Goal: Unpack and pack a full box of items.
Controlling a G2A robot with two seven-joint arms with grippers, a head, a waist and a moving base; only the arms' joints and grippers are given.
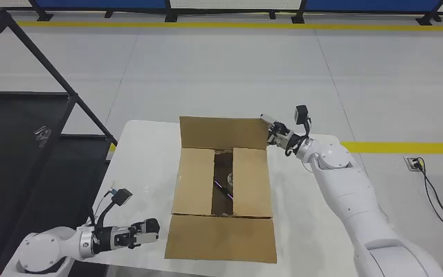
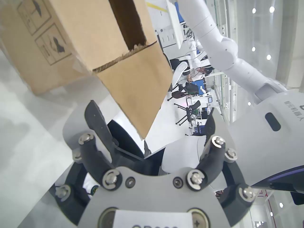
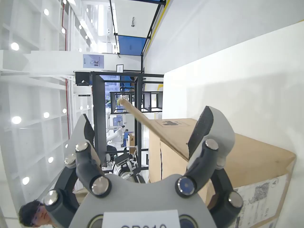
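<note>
Box: likely light; cardboard stiff but creasable. I am seeing left gripper spread beside near flap, right gripper spread around far flap corner, probably the best hold.

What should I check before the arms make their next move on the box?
1. Left gripper open: ok.
2. Right gripper open: ok.
3. Near flap corner lined up with left gripper: ok.
4. Far flap edge lined up with right gripper: ok.
5. Side flaps out of the way: not ok, both folded in over the box.
6. Items reachable: cannot tell, just a narrow gap shows them.
</note>
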